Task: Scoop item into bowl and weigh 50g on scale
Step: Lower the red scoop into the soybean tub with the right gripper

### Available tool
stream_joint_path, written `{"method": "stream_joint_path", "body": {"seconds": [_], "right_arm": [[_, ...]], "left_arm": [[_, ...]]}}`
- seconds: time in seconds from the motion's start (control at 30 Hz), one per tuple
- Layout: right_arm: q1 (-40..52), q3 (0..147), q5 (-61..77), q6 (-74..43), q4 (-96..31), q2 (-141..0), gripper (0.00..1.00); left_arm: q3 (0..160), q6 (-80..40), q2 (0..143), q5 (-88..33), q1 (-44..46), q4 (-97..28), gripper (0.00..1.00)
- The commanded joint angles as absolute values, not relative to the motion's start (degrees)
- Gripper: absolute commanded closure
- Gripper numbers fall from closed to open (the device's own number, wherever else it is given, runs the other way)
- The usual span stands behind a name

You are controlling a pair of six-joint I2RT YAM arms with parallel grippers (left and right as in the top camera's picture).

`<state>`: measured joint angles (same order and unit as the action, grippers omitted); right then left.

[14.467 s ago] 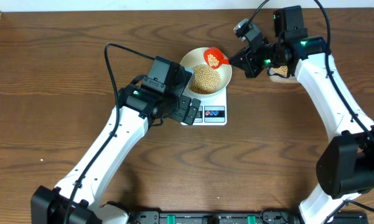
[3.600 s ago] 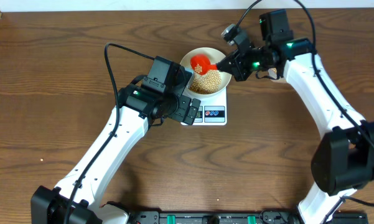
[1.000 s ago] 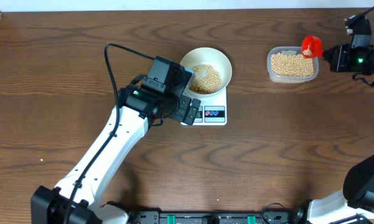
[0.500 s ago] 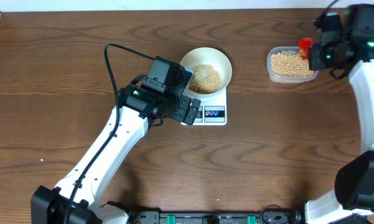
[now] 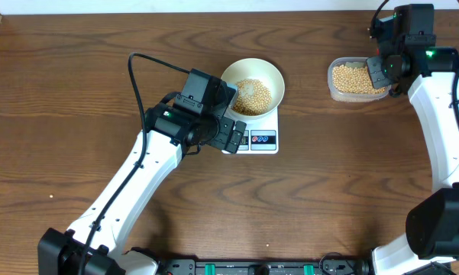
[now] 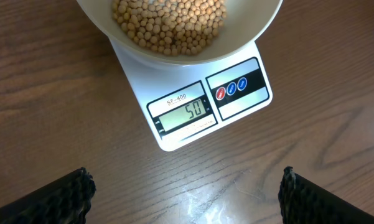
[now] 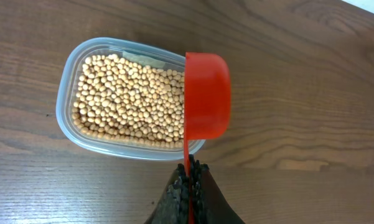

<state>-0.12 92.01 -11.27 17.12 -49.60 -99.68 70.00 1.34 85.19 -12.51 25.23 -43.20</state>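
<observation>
**Fifty on the scale (image 6: 236, 109), scoop (image 7: 206, 93) pinched at the tub (image 7: 65, 118)**

Your left wrist camera looks straight down on the scale's grey display (image 6: 185, 113), and the digits read 50. A row of small round buttons (image 6: 231, 89), red and blue, sits just to the right of it. The white bowl (image 6: 255, 28) stands on the scale's platform and overhangs it at the top of that view. A heap of tan beans (image 6: 168, 22) lies in the bottom of the bowl. From overhead the bowl covers the far part of the scale, leaving only the display strip bare on the near side.

Your left gripper (image 6: 185, 176) hangs above the brown wooden table (image 5: 76, 92) just in front of the scale. Its jaws are spread wide with nothing between them, and the two dark fingertips show only at the bottom corners of the wrist view. It touches neither the scale nor the bowl.

Your right gripper (image 7: 190, 177) is well away, at the far right of the table beside the clear plastic tub. Its jaws are closed tight on the thin handle of the red scoop. The scoop's cup is turned on its side, so you see its outer wall, and it overlaps the tub's right end in the wrist view. Whether it touches the rim, and whether anything lies inside it, you cannot tell. The tub holds more beans (image 7: 124, 99), with a bare patch along its far wall.
</observation>
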Motion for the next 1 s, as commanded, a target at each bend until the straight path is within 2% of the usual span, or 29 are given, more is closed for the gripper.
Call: {"method": "stream_joint_path", "body": {"seconds": [0.0, 0.2, 0.33, 0.83, 0.97], "right_arm": [[-1.0, 91.8, -7.5, 14.8, -49.0, -98.1, 0.99], [-5.3, 91.7, 10.6, 9.6, -46.9, -98.1, 0.99], [-7.9, 91.7, 17.5, 5.6, -44.8, -98.3, 0.99], [-10.5, 91.6, 20.2, -19.7, -42.1, -105.1, 0.99], [-10.5, 91.6, 18.1, -22.5, -40.9, -106.6, 0.99]], "left_arm": [[69.4, 1.5, 85.7, -11.9, 25.1, -43.2, 0.04], [69.4, 1.5, 85.7, -11.9, 25.1, -43.2, 0.03], [69.4, 1.5, 85.7, -11.9, 25.1, -43.2, 0.04], [69.4, 1.5, 85.7, -11.9, 25.1, -43.2, 0.03], [69.4, 1.5, 85.7, -11.9, 25.1, -43.2, 0.03]]}}
